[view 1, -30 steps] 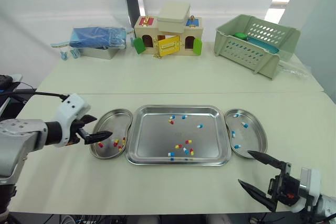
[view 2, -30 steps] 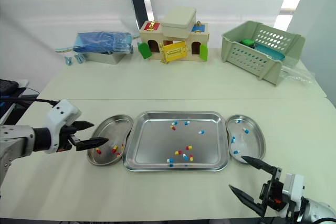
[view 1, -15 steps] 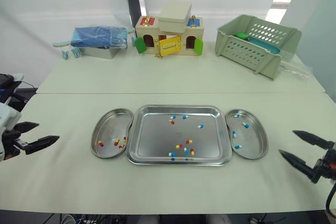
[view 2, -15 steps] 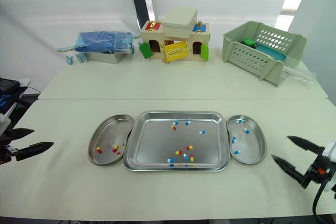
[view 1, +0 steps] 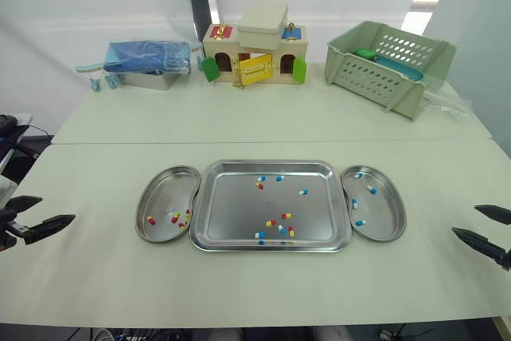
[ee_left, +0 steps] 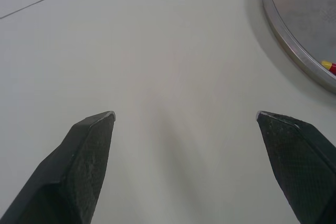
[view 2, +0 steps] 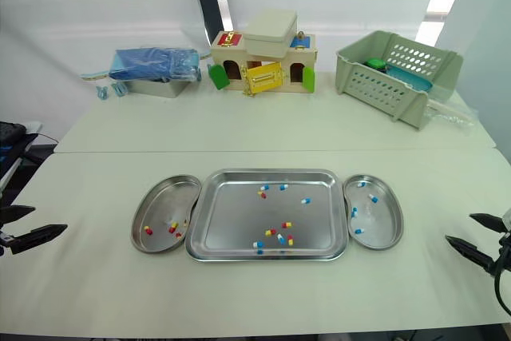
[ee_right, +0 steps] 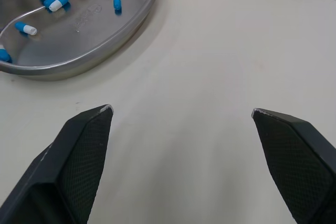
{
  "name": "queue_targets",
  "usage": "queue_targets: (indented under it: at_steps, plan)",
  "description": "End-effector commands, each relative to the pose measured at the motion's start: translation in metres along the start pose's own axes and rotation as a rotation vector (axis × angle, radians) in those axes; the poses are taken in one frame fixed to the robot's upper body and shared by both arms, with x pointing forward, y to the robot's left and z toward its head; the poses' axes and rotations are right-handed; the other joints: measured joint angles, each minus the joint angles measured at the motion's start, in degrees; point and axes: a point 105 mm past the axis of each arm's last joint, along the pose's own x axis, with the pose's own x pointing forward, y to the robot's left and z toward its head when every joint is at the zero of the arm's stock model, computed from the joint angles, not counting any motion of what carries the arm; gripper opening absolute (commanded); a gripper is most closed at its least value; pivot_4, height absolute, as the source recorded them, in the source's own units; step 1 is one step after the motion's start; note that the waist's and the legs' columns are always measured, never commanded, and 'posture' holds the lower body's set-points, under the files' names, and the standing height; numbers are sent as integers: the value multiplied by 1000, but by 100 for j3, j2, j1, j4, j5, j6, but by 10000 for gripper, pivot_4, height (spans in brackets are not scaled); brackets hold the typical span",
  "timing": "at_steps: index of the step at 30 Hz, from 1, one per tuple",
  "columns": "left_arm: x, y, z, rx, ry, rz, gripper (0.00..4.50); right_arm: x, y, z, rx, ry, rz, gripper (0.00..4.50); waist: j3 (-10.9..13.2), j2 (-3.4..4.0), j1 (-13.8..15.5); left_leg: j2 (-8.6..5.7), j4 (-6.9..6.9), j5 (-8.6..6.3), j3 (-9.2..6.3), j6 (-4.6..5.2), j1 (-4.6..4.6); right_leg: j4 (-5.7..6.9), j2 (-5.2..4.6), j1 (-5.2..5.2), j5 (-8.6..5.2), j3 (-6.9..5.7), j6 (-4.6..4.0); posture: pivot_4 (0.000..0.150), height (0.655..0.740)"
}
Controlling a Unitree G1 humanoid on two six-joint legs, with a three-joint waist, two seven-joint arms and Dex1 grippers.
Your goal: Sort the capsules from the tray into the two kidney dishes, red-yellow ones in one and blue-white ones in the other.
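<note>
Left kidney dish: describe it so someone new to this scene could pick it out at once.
Find the large rectangular steel tray in the middle of the cream table. Beside its short end on the robot's left sits a small kidney-shaped steel dish. It holds red-yellow capsules, while the matching dish at the other end holds blue-white capsules.

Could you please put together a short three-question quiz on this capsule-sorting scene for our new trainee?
1. True or false: the tray holds no capsules.
2. Which dish holds the red-yellow capsules? A) the one on the robot's left B) the one on its right C) neither
3. Fill in: the left tool and the right tool both have their fingers ____.
Key: 1 false: capsules of both colours lie in it. 2 A: the left kidney dish; the right kidney dish holds blue-white capsules. 3 open.
</note>
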Motion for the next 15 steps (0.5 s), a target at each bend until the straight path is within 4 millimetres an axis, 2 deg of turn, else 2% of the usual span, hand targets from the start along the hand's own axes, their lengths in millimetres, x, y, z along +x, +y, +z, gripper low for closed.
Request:
queue_targets:
  at_steps: [1, 8, 15]
  plan:
    - [-4, 3, 5, 18, -19, 20, 44732, -5, -2, 12, 13, -36, 8, 45000, 0, 1, -1, 0, 0, 0, 1, 0, 0, 0, 0, 0, 0, 1, 0, 1500, 7400]
    - [-3, 0, 3, 15, -16, 6, 44732, -3, 2, 14, -21, -43, 42, 45000, 0, 0, -4, 0, 0, 0, 2, 0, 0, 0, -1, 0, 0, 2, 0, 1500, 7400]
    - [1, -5, 4, 18, -19, -11, 44732, 2, 25, 18, -55, -96, 128, 45000, 0, 0, -3, 0, 0, 0, 2, 0, 0, 0, -1, 0, 0, 2, 0, 1500, 7400]
